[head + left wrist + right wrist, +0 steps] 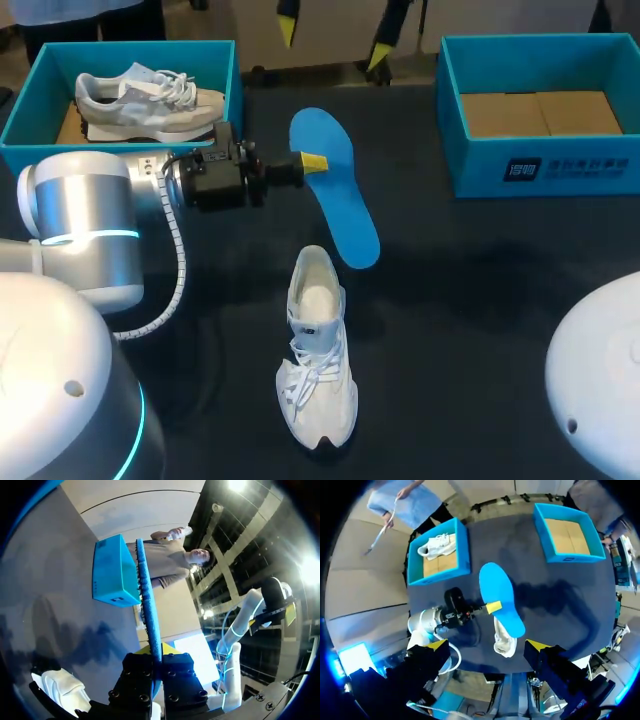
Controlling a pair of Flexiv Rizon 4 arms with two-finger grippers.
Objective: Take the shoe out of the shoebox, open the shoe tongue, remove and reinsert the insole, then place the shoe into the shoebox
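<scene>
A blue insole [335, 190] hangs above the table's middle, held at one side by my left gripper [312, 162], which is shut on it. In the left wrist view the insole [149, 605] stands edge-on between the fingers of the left gripper [158, 656]. A white shoe [318, 345] lies on the dark table just in front of the insole, toe toward me, laces loose. My right gripper [487, 647] is high above the table, open and holding nothing, looking down on the insole [501, 596] and the shoe [504, 640].
A blue shoebox [20, 120] at the back left holds a second, grey-and-white shoe [150, 100]. Another blue shoebox [540, 165] at the back right has only its cardboard floor showing. My right arm's white housing [600, 380] fills the front right corner.
</scene>
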